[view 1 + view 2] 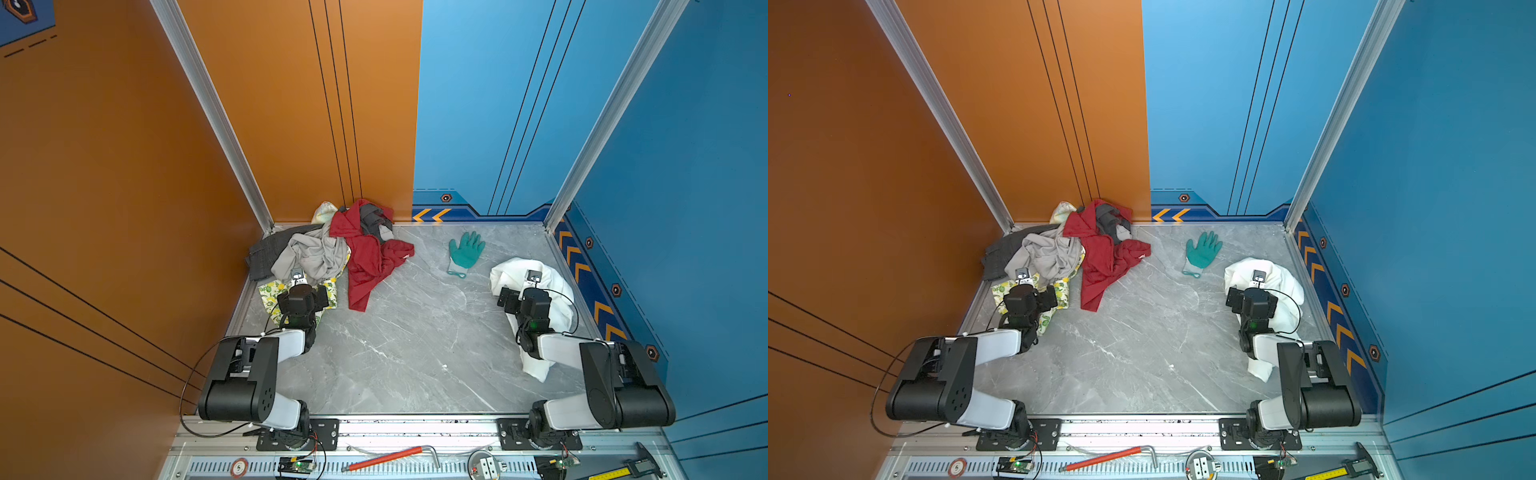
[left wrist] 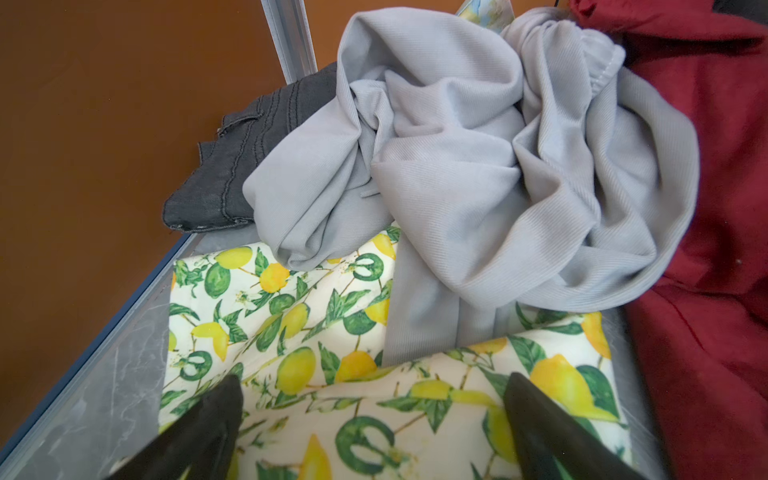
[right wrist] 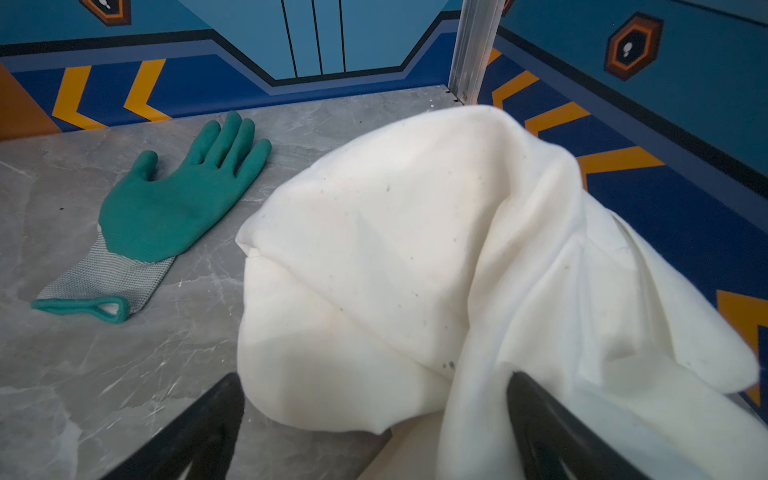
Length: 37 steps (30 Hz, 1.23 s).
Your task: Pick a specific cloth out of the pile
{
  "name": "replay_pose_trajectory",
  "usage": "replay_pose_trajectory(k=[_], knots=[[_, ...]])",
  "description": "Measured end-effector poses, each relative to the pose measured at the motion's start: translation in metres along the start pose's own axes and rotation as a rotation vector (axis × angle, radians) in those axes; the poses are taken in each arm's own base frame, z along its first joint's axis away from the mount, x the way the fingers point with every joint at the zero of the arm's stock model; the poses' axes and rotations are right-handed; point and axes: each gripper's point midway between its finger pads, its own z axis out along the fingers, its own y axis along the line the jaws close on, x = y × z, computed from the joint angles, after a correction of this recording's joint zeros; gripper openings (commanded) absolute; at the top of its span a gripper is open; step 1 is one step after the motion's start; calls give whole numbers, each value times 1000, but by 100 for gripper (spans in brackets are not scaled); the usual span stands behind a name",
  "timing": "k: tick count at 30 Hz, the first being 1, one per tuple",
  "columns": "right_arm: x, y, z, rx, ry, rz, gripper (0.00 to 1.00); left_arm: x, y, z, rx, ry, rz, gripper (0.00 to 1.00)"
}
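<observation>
Red, dark grey, grey-beige and lemon-print fabrics form the heaped pile [image 1: 316, 253] in the far left corner of the grey marble table [image 1: 415, 340]. Left gripper [image 2: 374, 378]: jaws wide apart over the lemon-print fabric [image 2: 291, 332], holding nothing. Green rubber-coated glove [image 1: 466, 251]: flat, right of centre. Large plain white cloth [image 1: 515, 270]: crumpled by the right edge, well apart from the pile. Right gripper [image 3: 374, 378]: jaws wide, straddling its folds, unclamped.

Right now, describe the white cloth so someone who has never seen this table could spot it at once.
On the grey marble table, look along the right edge by the blue wall with orange arrows. The white cloth lies crumpled there, near the green glove. It is plain, far bigger than the glove, and apart from the pile of coloured clothes.
</observation>
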Motion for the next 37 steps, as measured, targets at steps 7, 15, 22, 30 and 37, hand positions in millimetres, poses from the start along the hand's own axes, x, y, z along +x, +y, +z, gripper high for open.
replay_pose_trajectory(k=[7, 15, 22, 30, 37], knots=[[-3, -1, 3, 19, -70, 11, 100, -4, -10, 0, 6, -29, 29, 98], [2, -5, 1, 40, -81, 11, 100, -5, -11, 0, -14, -41, 47, 98], [-1, -4, 1, 39, -95, 6, 100, -5, -10, 0, -23, -43, 50, 98], [-2, -4, 1, 41, -99, 6, 100, -5, -11, -1, -24, -44, 55, 98], [-2, -4, 1, 36, -98, 8, 100, -5, -11, -1, -25, -44, 55, 98]])
